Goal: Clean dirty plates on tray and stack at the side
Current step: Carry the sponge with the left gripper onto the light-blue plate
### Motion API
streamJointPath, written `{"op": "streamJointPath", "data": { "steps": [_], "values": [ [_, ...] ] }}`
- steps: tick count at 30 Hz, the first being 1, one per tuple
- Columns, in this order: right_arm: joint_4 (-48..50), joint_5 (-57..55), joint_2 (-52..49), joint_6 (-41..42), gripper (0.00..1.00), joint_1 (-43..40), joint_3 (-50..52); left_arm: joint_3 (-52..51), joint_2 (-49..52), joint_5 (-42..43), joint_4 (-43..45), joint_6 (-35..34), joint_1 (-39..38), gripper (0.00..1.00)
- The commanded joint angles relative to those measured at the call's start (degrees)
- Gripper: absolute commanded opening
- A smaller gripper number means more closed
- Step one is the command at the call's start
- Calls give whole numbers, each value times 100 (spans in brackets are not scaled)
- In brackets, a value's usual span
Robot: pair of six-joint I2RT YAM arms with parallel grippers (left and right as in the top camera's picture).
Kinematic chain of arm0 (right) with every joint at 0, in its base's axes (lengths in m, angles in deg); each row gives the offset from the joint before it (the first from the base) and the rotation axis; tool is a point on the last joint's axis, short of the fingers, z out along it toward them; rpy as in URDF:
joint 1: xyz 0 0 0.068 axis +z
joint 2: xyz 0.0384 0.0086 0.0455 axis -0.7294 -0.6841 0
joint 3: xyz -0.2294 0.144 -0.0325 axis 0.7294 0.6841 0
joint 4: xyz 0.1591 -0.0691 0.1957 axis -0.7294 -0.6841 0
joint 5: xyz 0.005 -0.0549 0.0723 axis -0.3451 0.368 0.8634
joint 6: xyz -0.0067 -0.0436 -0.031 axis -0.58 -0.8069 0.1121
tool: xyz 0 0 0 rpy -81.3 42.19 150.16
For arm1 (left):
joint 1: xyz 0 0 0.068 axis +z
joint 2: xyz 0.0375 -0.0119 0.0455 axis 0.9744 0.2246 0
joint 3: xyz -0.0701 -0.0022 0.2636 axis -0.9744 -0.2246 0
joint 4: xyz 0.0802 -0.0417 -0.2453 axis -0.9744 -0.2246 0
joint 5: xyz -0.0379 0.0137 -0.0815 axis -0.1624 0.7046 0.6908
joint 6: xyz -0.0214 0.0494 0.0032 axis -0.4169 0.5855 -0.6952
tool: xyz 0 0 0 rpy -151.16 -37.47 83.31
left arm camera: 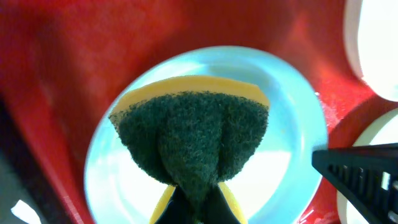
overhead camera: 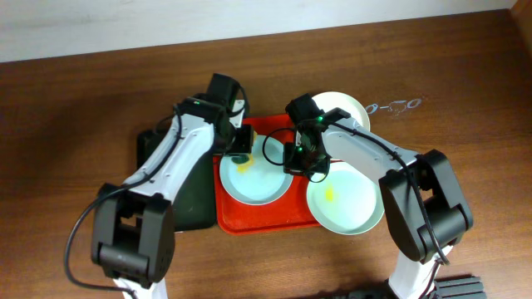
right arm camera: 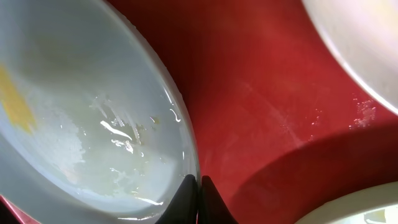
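Note:
The red tray [overhead camera: 241, 223] holds a pale blue plate [overhead camera: 262, 184] and a pale green plate [overhead camera: 349, 203] with a yellow smear; a white plate [overhead camera: 345, 106] lies at its far edge. My left gripper [left arm camera: 196, 199] is shut on a green-and-yellow sponge [left arm camera: 193, 137] that hangs over the blue plate [left arm camera: 292, 124]. My right gripper [right arm camera: 199, 183] is shut on the right rim of the blue plate [right arm camera: 93, 93], one finger inside and one over the tray [right arm camera: 267, 112]. The plate looks wet and carries a yellow smear [right arm camera: 15, 102] at its left.
A black tray [overhead camera: 179, 195] lies against the red tray's left side, under my left arm. A small clear wiry object [overhead camera: 395, 106] rests on the wooden table beside the white plate. Both arms cross over the tray's rear half.

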State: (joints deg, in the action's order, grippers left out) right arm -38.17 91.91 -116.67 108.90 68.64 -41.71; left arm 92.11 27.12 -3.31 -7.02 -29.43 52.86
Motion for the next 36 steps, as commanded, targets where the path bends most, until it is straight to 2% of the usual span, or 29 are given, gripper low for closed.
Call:
{"op": "streamJointPath", "data": {
  "steps": [1, 3, 4, 5, 6, 9, 16, 18, 21, 23, 36],
  "values": [
    [44, -48, -39, 55, 4, 31, -4, 105, 210, -264, -15, -260, -50, 0],
    [76, -186, -39, 52, 4, 31, -4, 105, 243, -262, -17, -260, -50, 0],
    [111, -210, -39, 50, 8, 31, -4, 105, 251, -267, -17, -275, -50, 0],
    [199, -212, -39, 46, 20, 31, -4, 105, 269, -313, -20, -306, -50, 0],
    [264, -238, -39, 46, 23, 33, -4, 105, 282, -367, -24, -345, -50, 0],
    [321, -494, -39, 46, 26, 33, -4, 105, 289, -365, -28, -348, -50, 0],
    [516, -509, -44, 46, 25, 52, 44, 76, 315, -369, -46, -345, -50, 0],
    [605, -509, -44, 48, 15, 76, 103, 76, 315, -372, -42, -348, -50, 0],
    [876, -509, -44, 48, 11, 114, 258, 76, 315, -498, -63, -348, -50, 0],
    [964, -509, -44, 48, 4, 116, 332, 76, 315, -518, -92, -345, -50, 0],
    [964, -507, -44, 48, 4, 118, 339, 22, 315, -863, 66, -577, -101, 0]
  ]
}}
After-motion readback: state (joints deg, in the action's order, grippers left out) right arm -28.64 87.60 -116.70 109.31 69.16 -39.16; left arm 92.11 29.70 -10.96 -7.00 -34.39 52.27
